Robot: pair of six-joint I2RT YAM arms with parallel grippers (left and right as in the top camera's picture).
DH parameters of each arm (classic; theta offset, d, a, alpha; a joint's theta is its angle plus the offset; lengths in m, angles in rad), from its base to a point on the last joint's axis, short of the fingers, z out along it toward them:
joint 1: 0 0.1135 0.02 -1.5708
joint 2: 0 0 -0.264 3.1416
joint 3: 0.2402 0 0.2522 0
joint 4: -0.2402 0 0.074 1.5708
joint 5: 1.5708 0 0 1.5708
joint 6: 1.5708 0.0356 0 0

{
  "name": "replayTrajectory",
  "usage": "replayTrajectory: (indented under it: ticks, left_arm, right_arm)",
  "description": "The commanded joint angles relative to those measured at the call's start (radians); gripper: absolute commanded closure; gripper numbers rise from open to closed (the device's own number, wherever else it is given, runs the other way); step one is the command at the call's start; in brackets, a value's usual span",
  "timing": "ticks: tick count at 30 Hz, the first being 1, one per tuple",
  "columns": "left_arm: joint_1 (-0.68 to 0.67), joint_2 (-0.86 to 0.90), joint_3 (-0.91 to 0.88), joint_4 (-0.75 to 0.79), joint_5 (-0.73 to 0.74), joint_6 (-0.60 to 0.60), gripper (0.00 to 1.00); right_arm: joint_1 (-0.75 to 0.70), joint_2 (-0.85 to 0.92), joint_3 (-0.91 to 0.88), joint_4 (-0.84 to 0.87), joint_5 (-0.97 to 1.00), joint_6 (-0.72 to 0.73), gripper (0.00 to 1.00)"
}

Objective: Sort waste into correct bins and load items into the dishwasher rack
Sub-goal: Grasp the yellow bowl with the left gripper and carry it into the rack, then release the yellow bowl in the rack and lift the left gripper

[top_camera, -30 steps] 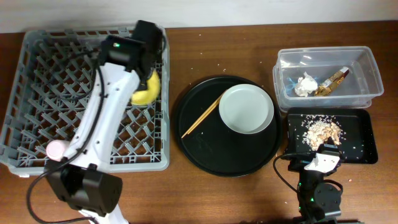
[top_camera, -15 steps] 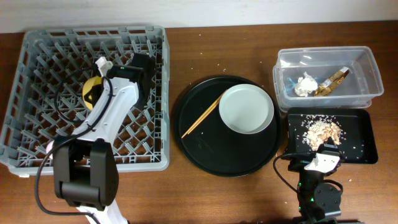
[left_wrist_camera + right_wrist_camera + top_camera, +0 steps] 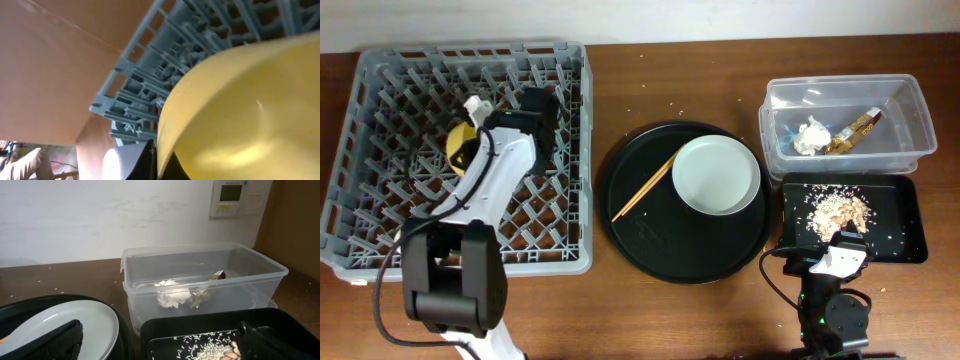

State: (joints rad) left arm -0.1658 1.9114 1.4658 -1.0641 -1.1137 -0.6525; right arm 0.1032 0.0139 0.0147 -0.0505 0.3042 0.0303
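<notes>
The grey dishwasher rack (image 3: 380,200) fills the left. My left gripper (image 3: 468,128) is shut on the rim of the yellow bowl (image 3: 456,150) and holds it tilted over the rack's back middle. In the left wrist view the bowl (image 3: 240,110) fills the lower right of the frame, a finger (image 3: 157,160) on its rim, the rack (image 3: 150,75) behind. The grey plate (image 3: 717,175) and chopsticks (image 3: 645,187) lie on the round black tray (image 3: 650,250). My right gripper (image 3: 160,342) is open and empty at the black rectangular tray (image 3: 210,325). A pale pink cup is partly in view at the rack's front left.
The clear tub (image 3: 900,110) at the back right holds the white tissue wad (image 3: 810,137) and gold wrapper (image 3: 852,130). The shallow black tray (image 3: 910,235) in front of it holds crumbs (image 3: 835,210). Small crumbs dot the brown table.
My left arm has swung the yellow bowl from the rack's back right side leftward to over the rack's back middle. The right arm has not moved.
</notes>
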Motion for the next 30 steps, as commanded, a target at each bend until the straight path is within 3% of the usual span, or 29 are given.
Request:
replayTrajectory:
  ticks: [1,4,7,12,21,26,30]
  left_arm:
    - [-0.049,0.023,-0.014,-0.032,0.095,0.009,1.00]
    - [-0.063,0.023,-0.014,-0.072,-0.164,0.009,1.00]
    - [-0.063,0.023,-0.014,-0.068,-0.291,0.009,1.00]
    - [-0.061,0.078,-0.014,-0.035,-0.239,0.010,1.00]
    - [-0.157,0.081,-0.012,-0.171,-0.129,0.008,1.00]
    - [-0.131,-0.067,-0.001,-0.177,-0.252,-0.010,1.00]
    - [-0.048,-0.065,-0.003,-0.119,-0.294,-0.010,1.00]
  right_arm:
    - [-0.006,-0.008,-0.009,0.001,-0.005,0.011,0.02]
    - [-0.006,-0.008,-0.009,0.000,-0.005,0.011,0.02]
    - [-0.006,-0.008,-0.009,0.000,-0.006,0.011,0.02]
    - [-0.006,-0.008,-0.009,-0.001,-0.006,0.011,0.02]
    - [-0.006,-0.008,-0.009,-0.001,-0.005,0.011,0.02]
    - [-0.006,-0.008,-0.009,-0.001,-0.005,0.011,0.02]
    - [-0.006,-0.008,-0.009,-0.001,-0.006,0.011,0.02]
